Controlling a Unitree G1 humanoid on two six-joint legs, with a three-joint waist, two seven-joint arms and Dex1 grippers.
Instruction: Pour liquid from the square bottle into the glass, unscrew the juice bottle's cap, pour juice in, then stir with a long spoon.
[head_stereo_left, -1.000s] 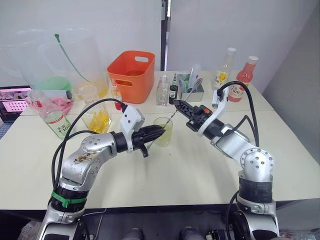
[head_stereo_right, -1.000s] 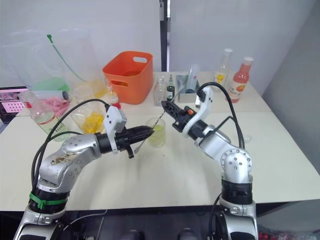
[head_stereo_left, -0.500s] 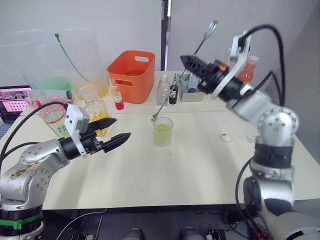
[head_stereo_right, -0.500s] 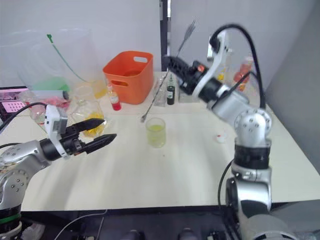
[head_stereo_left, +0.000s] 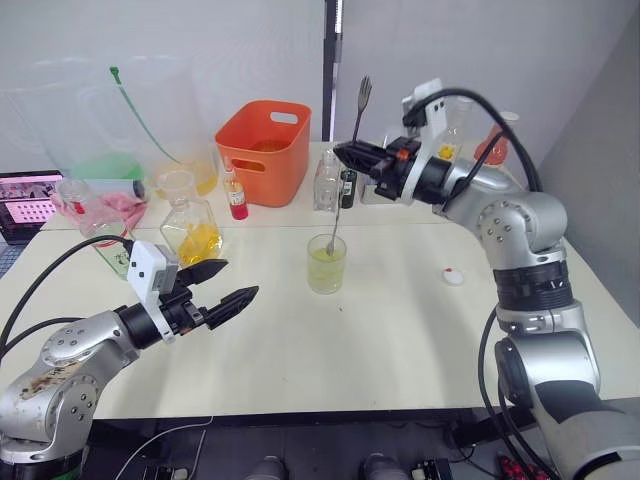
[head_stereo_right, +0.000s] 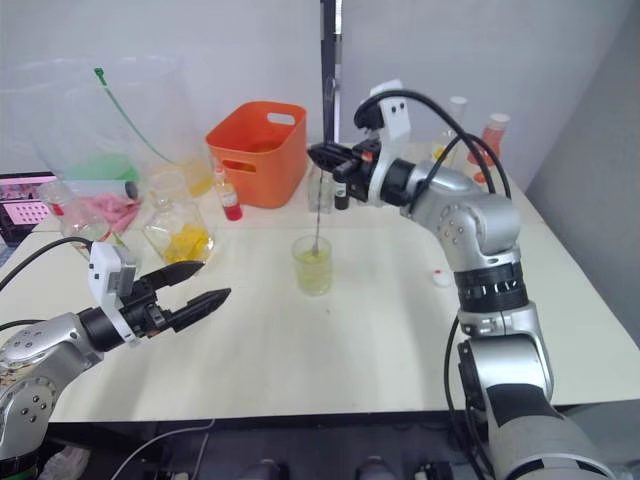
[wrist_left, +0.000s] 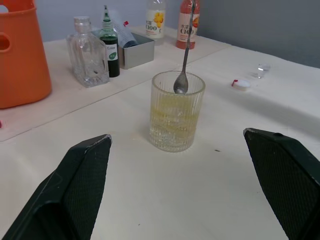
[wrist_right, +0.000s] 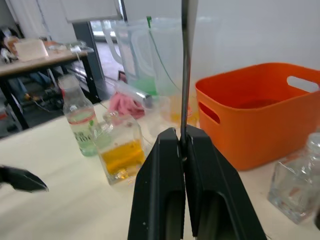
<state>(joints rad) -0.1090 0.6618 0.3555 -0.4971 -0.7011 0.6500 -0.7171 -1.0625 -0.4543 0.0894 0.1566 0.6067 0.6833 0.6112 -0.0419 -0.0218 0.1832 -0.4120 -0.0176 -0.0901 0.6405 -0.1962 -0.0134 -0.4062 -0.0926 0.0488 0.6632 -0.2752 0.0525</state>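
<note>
One right gripper (head_stereo_left: 342, 153) pinches one long thin silver metal spoon (head_stereo_left: 345, 176) upright, its bowl inside one clear ribbed glass (head_stereo_left: 326, 263) mid-table, while the left gripper (head_stereo_left: 229, 281) hovers nearby, spread wide and empty.

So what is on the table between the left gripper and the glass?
Nothing. In the left wrist view, bare tabletop runs from the open left gripper up to the glass, which has the spoon in it.

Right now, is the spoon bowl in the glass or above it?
In: the long spoon hangs near upright from the right gripper, its bowl below the rim of the glass, just above the liquid.
</note>
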